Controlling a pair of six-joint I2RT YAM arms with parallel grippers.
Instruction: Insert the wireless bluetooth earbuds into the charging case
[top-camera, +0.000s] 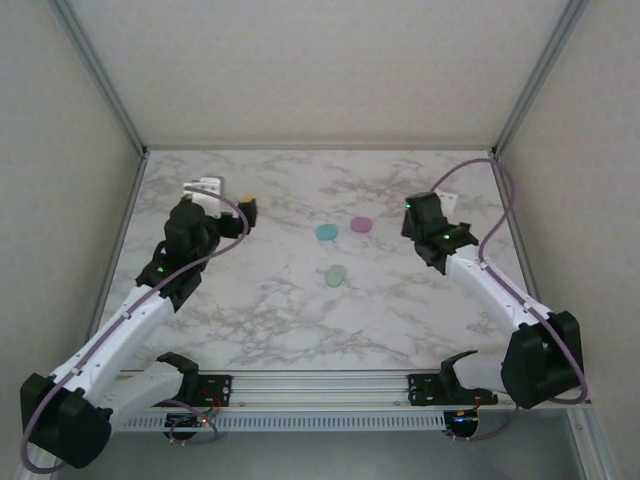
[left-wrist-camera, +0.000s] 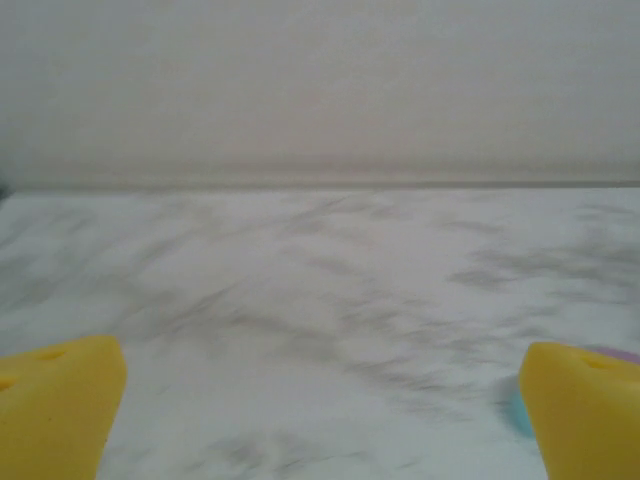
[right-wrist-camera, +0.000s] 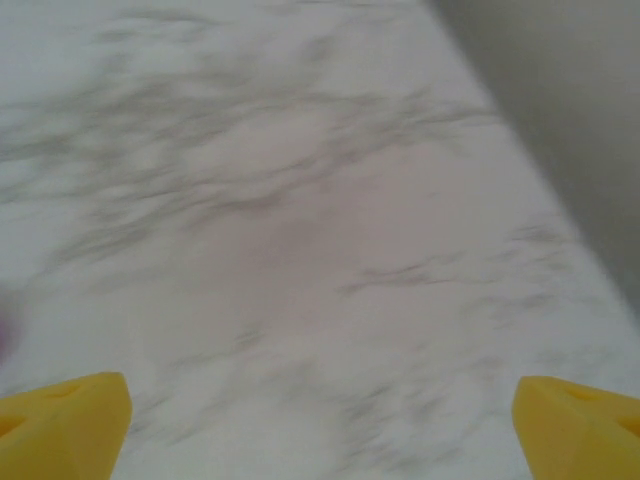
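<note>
On the desk, top view: three pastel ovals are seen near the middle of the desk (top-camera: 280, 320); a teal case (top-camera: 326, 232) and a pink case (top-camera: 361, 225) lie side by side, just apart; a mint case (top-camera: 336, 275) lies nearer the arm bases; the earbuds are too small to be told from the cases, and whether they are seated inside cannot be told.
Left arm, top view: the left pincer (top-camera: 228, 200) is held over the far left of the desk; the cases lie to its right, the teal one nearest.
Right arm, top view: the right pincer (top-camera: 445, 205) is held at the far right; the cases lie to its left, the pink one nearest.
Long axes: teal and pink seem laid across the desk, mint more near-to-far; this is judged loosely.
Left wrist view: the left pincer (left-wrist-camera: 320, 420) is shown spread wide, nothing between the jaws; a sliver of the teal case (left-wrist-camera: 518, 410) is seen just beside the right-hand jaw, a trace of the pink case (left-wrist-camera: 622, 354) behind it.
Right wrist view: the right pincer (right-wrist-camera: 320, 425) is shown spread wide over bare marble, gripping nothing.
Coming move: either arm would have to be swung inward toward the centre; neither is clearly nearer the mint case.
</note>
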